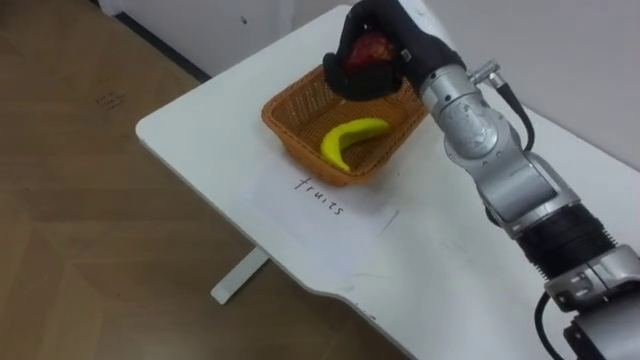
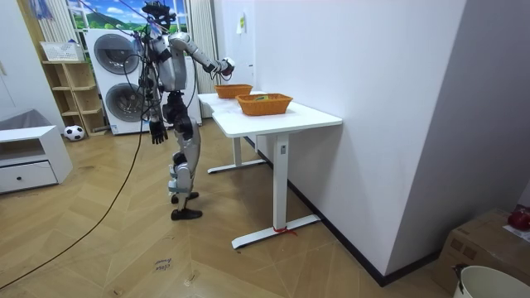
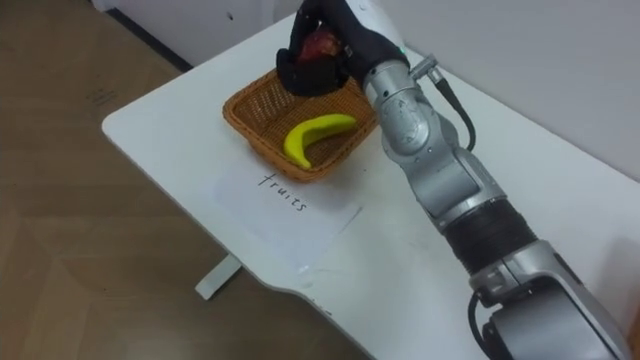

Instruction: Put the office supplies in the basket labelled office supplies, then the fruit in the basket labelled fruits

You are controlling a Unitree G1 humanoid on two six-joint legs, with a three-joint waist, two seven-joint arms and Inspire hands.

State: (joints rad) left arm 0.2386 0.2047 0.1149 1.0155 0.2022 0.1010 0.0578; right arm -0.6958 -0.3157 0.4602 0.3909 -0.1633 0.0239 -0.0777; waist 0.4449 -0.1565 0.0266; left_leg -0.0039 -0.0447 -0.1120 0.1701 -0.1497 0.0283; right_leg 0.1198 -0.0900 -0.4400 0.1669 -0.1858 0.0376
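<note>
Now the right hand (image 1: pixel 408 40) curls its fingers (image 1: pixel 362 86) round a red apple (image 1: pixel 369 50), gripping it over the wicker basket's (image 1: pixel 288 112) far side. Just below the fingers, a yellow banana (image 1: pixel 350 136) lies inside the basket. The left hand (image 2: pixel 156 131) hangs beside the robot.

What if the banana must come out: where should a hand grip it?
Grip the banana across its middle from above: it lies flat in the basket, whose walls block the sides. Mind the right hand holding an apple over the far rim.
</note>
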